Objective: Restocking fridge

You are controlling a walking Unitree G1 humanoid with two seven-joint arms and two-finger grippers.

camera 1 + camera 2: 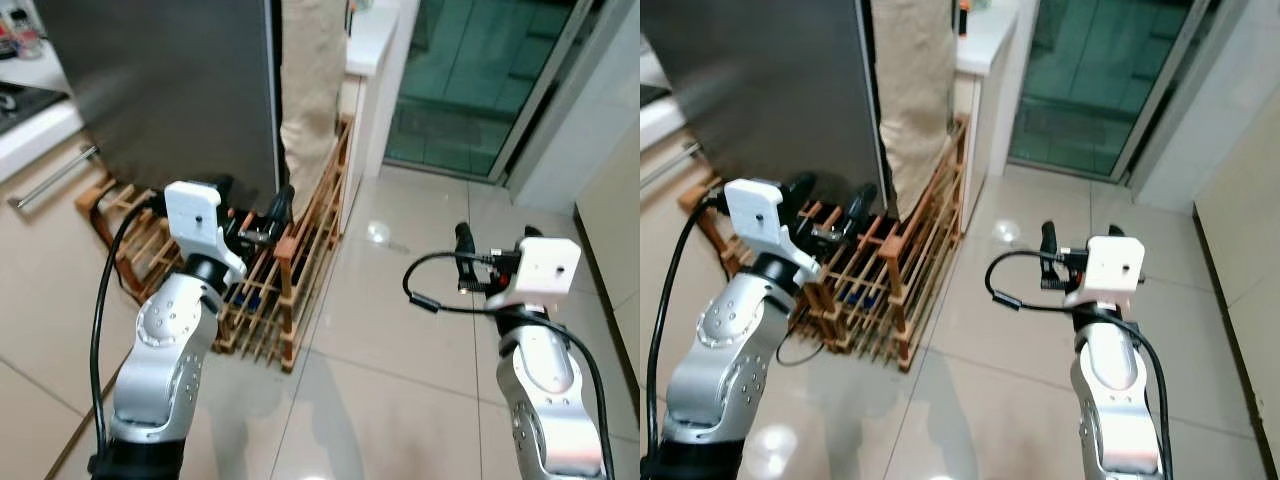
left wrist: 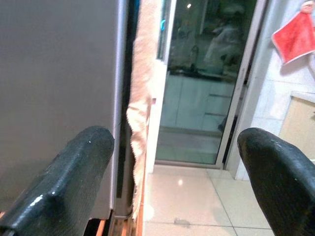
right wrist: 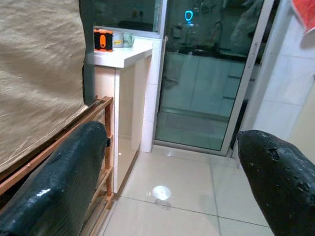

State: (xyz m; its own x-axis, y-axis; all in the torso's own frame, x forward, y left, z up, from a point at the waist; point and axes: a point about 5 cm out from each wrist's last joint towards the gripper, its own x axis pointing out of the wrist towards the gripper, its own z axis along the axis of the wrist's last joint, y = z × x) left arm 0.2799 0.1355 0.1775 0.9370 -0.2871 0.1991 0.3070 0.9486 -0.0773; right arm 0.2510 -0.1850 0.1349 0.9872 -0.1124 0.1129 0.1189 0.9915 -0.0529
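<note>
The grey fridge (image 1: 170, 90) stands shut ahead on my left, its door filling the left side of the left wrist view (image 2: 59, 73). My left gripper (image 1: 255, 200) is raised in front of the fridge's lower right corner, open and holding nothing, with both black fingers (image 2: 74, 177) apart. My right gripper (image 1: 497, 238) hangs over the tiled floor to the right, well away from the fridge. It is open and empty too, its fingers (image 3: 64, 182) spread wide.
A beige cloth (image 1: 312, 90) hangs beside the fridge over a wooden slatted rack (image 1: 290, 290) on the floor. A white counter (image 3: 125, 54) with an orange item (image 3: 103, 39) stands behind it. A glass sliding door (image 1: 470, 80) lies ahead, and a kitchen counter (image 1: 35, 110) at far left.
</note>
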